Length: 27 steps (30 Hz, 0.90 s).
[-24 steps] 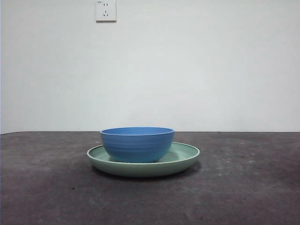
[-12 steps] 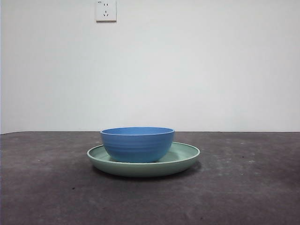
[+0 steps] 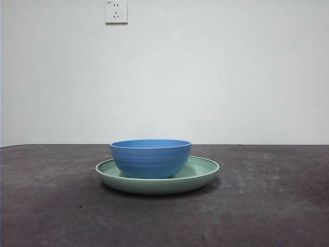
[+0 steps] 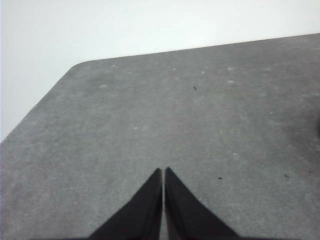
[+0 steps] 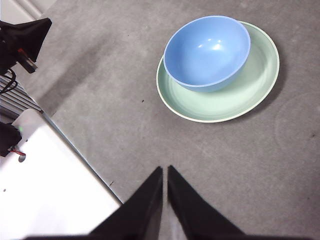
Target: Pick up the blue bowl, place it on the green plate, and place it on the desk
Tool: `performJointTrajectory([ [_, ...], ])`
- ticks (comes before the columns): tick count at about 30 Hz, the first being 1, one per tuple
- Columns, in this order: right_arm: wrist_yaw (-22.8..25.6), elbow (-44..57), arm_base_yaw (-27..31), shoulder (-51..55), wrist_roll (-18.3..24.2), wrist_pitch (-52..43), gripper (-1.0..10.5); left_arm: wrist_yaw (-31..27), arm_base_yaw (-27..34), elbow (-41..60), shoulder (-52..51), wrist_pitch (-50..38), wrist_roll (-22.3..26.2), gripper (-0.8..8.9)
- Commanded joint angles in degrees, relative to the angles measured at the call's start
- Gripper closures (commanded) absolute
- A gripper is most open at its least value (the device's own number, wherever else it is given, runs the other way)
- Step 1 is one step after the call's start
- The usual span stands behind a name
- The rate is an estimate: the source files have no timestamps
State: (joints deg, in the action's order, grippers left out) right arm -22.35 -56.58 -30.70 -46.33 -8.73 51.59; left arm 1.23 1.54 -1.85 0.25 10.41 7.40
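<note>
The blue bowl [image 3: 150,158] stands upright inside the green plate [image 3: 203,172], toward the plate's left side, on the dark grey desk [image 3: 267,211]. The right wrist view shows the bowl [image 5: 207,50] and plate [image 5: 240,97] from above, some way ahead of my right gripper [image 5: 164,170], which is shut and empty above bare desk. My left gripper [image 4: 163,171] is shut and empty over bare desk [image 4: 200,115] near a rounded corner; bowl and plate are out of that view. Neither gripper shows in the front view.
A white wall with a power socket [image 3: 116,11] stands behind the desk. In the right wrist view, a white base [image 5: 45,190] with black fittings and cables [image 5: 20,40] lies beside the desk edge.
</note>
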Motion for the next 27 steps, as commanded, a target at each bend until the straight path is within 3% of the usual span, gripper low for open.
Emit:
performJointTrajectory([
  [1, -0.1, -0.5, -0.3, -0.4, 0.8, -0.6, 9.4, -0.2, 0.1, 1.2, -0.1, 0.4, -0.4, 8.05],
  [13, 0.0, -0.5, 0.0, 0.3, 0.9, -0.6, 9.4, -0.2, 0.1, 1.2, -0.1, 0.4, -0.4, 8.05],
  [15, 0.3, -0.5, 1.6, 1.7, 4.3, -1.2, 9.4, -0.2, 0.1, 1.2, -0.1, 0.4, -0.4, 8.05],
  [21, 1.6, 3.5, 11.6, 9.4, 6.0, -11.7, 9.4, -0.2, 0.1, 1.2, -0.1, 0.4, -0.4, 8.05],
  [27, 2.9, 18.8, 23.4, 21.7, 6.3, -31.8, 9.4, -0.2, 0.1, 1.2, -0.1, 0.4, -0.4, 8.05],
])
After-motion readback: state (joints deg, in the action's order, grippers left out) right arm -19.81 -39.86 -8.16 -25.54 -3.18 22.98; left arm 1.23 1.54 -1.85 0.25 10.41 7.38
